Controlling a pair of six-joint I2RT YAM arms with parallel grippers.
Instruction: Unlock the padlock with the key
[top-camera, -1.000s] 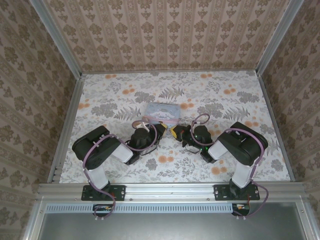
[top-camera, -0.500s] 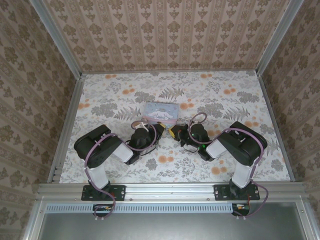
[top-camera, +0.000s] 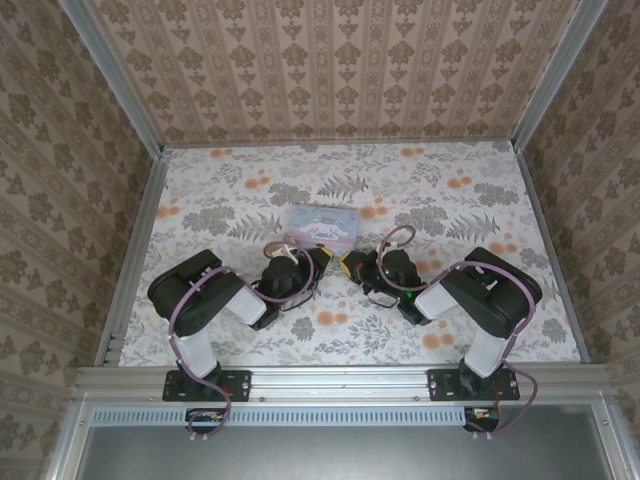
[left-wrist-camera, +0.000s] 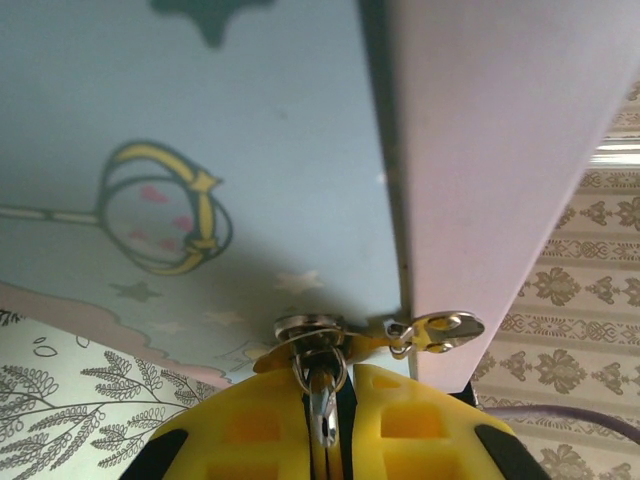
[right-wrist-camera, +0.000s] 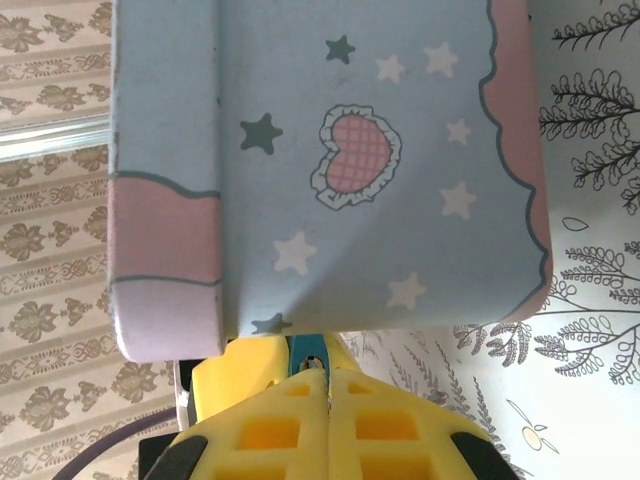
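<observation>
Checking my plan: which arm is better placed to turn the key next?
Right, probably: the left end effector grips something teal, likely the padlock, by the tin's clasp. The right end effector pinches something thin, seemingly the key.

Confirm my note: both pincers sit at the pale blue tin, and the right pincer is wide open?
No. The right pincer is shut, yellow fingers pressed together, as the right wrist view shows. Both do sit at the pale blue tin.
</observation>
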